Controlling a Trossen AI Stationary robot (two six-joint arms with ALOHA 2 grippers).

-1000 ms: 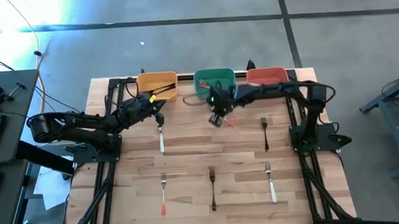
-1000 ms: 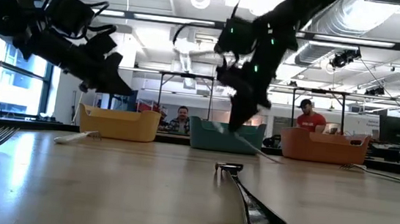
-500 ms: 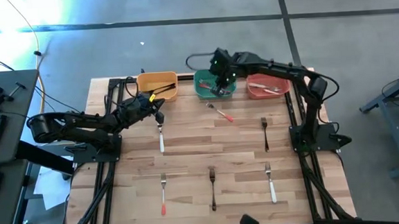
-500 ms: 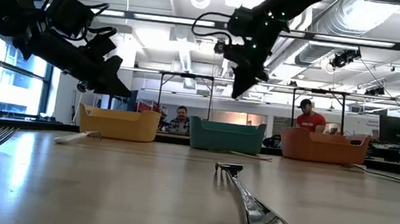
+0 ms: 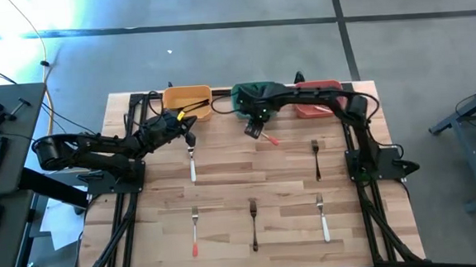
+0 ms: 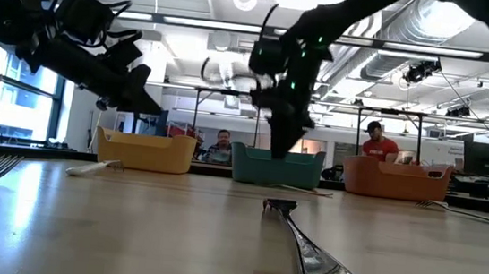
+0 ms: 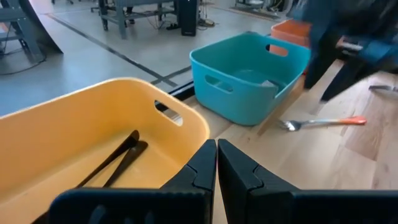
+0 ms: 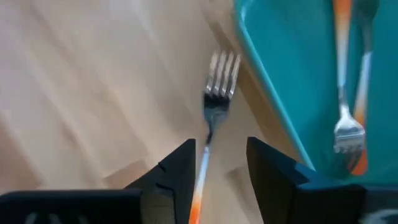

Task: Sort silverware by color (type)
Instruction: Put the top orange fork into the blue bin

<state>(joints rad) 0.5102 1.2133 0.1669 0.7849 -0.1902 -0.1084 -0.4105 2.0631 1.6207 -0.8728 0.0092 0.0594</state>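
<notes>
An orange-handled fork lies flat on the table just in front of the green bin. My right gripper hovers open above it. In the right wrist view the fork's neck runs between the two fingers, with the gripper clear of it. Another orange-handled fork lies inside the green bin. My left gripper is shut and holds nothing. It hangs at the near side of the yellow bin, which has black-handled pieces in it.
The red bin stands right of the green one at the far edge. On the table lie a white-handled piece, a black fork, and a near row of an orange-handled, a black and a white-handled fork.
My right gripper rose and swung toward the far edge over the green bin. It then came back toward the near edge and down, and now hangs over the orange-handled fork in front of that bin. The fork stays on the table.
</notes>
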